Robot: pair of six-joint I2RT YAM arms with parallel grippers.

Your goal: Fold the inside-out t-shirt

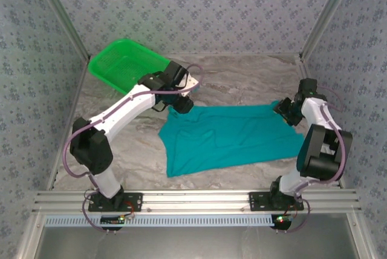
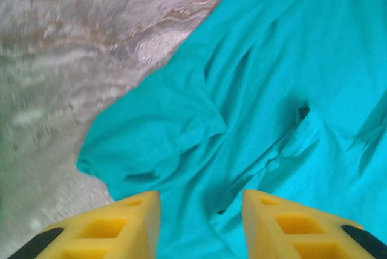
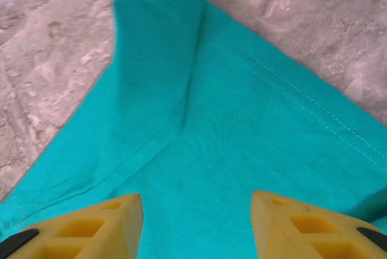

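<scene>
The left jaws stand partly apart with nothing clamped between their yellow fingers (image 2: 130, 226); teal cloth lies in the gap beneath them. The right jaws are somewhat wider, and their fingers (image 3: 109, 226) are likewise clear of any hold above flat cloth. The left wrist view gives what the top view cannot resolve: a rumpled short sleeve with deep folds and an edge on the bare surface (image 1: 242, 74). The right wrist view shows a stitched hem running along one edge and a long crease leading to a corner. From above, the t-shirt (image 1: 233, 138) lies spread in the middle of the marbled surface, toward the right, plain teal upward. The left arm (image 1: 130, 104) reaches to its far left corner and the right arm (image 1: 317, 120) to its far right corner. A green mesh basket (image 1: 124, 65) sits at the far left, apart from the cloth.
</scene>
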